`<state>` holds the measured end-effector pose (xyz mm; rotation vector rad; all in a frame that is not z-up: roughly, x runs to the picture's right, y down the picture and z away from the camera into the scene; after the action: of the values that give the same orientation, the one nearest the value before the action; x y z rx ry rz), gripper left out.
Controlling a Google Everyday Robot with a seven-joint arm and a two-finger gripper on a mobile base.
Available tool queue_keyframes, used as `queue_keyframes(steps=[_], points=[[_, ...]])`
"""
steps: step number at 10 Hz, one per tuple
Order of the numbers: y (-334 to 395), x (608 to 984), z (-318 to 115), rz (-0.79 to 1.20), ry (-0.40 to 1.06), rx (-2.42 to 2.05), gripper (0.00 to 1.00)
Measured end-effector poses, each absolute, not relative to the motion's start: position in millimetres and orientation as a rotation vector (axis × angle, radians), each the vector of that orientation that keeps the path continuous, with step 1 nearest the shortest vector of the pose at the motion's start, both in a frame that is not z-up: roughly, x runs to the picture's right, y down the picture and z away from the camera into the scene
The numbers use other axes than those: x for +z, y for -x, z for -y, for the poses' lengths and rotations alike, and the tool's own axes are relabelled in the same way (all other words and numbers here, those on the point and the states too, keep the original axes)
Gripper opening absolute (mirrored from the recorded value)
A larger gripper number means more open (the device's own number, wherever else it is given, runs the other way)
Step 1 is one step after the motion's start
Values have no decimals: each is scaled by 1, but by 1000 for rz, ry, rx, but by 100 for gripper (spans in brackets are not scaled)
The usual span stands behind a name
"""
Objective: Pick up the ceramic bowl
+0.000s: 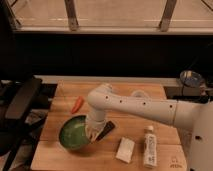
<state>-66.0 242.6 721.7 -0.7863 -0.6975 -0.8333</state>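
Observation:
The green ceramic bowl (74, 133) is at the front left of the wooden table (160, 120). It is tilted, with its inside facing the camera and its right side raised. My gripper (93, 132) points down from the white arm (130, 106) and is shut on the bowl's right rim. The gripper's tips are partly hidden by the bowl's edge.
An orange carrot-like item (76, 104) lies just behind the bowl. A black flat item (105, 130) lies right of the gripper. A white packet (125, 149) and a white bottle (149, 146) lie at the front right. A clear plastic cup (139, 94) stands at the back. A dark chair (22, 100) is left of the table.

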Motion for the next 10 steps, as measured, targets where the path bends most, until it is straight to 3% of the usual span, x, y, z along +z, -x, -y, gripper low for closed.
queue_keyframes(steps=[10], points=[[60, 707, -205, 686, 771, -831, 4]])
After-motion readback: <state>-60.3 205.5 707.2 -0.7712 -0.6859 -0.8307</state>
